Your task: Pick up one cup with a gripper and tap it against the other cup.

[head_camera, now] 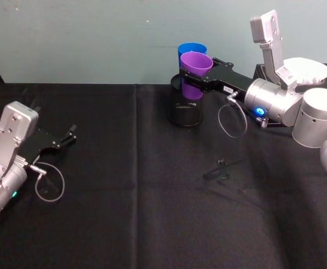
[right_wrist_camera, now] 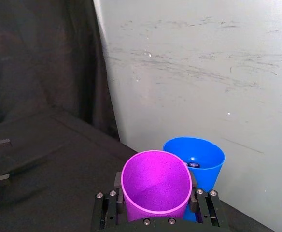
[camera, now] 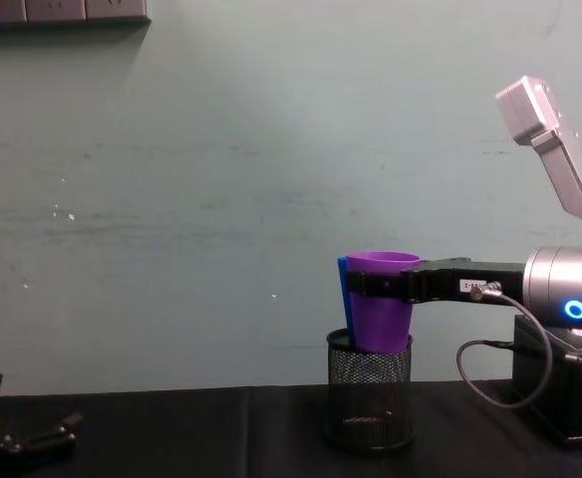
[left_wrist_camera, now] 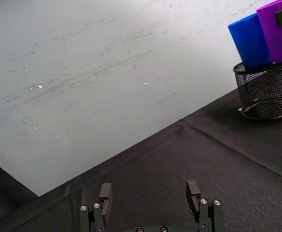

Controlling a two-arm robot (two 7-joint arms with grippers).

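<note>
I have the right gripper (head_camera: 197,77) closed around the purple cup (head_camera: 196,64), one finger on each side of its wall just below the rim. The cup is upright and off the table, with its base hanging at the mouth of the black mesh pen holder (head_camera: 186,112). The blue cup (head_camera: 191,49) stands in that holder, directly behind the purple one on the wall side. From the left wrist camera their sides look pressed together. From the right wrist camera the purple rim overlaps the blue one. I judge they are touching or a hair apart, but I cannot say for certain which.

The pick-up is done, so I read this as the tap itself, either at contact or a moment short of it. The next move I would call for is a short, light push of the purple cup toward the wall, level and with the grip firm, then a small pull back so the contact is clean. The blue cup only sits loosely in the mesh, so a hard push could tilt it or shift the holder.

The left gripper (head_camera: 69,135) is parked low over the black tablecloth (head_camera: 124,213) at the far left, fingers spread and holding nothing.
</note>
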